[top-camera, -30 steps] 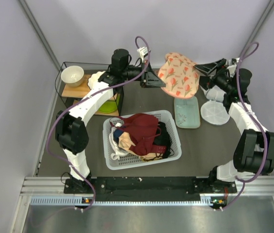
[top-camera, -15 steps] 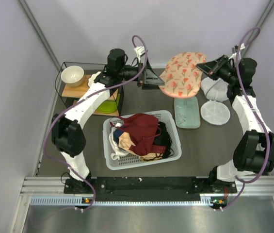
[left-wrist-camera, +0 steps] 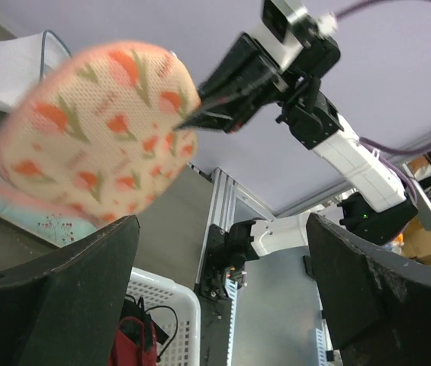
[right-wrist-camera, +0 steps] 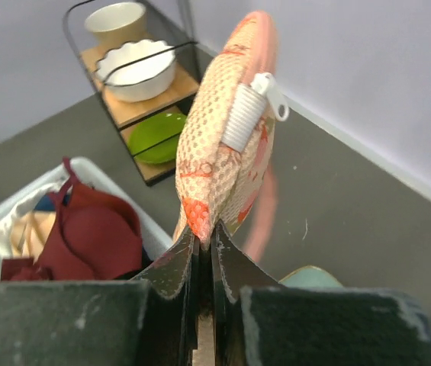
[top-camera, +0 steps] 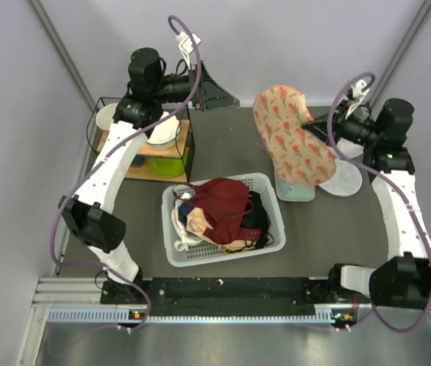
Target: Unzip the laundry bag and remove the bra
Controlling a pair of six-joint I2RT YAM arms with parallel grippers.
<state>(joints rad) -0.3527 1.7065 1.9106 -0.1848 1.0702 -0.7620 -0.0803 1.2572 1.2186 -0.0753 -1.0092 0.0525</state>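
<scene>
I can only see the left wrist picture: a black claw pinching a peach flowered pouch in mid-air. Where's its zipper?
Observer: The right wrist view shows a white zipper pull sticking out near the top of the soft peach-pink flowered laundry bag, whose edge the right gripper is clamping.
Operator: Where is the claw my camera rides on?
Observer: The left gripper hangs near the back wall, beside a black wire shelf holding bowls, apart from the bag.
Operator: What's in that white basket below?
Observer: The white plastic basket holds a heap of clothes, with a dark maroon garment on top.
</scene>
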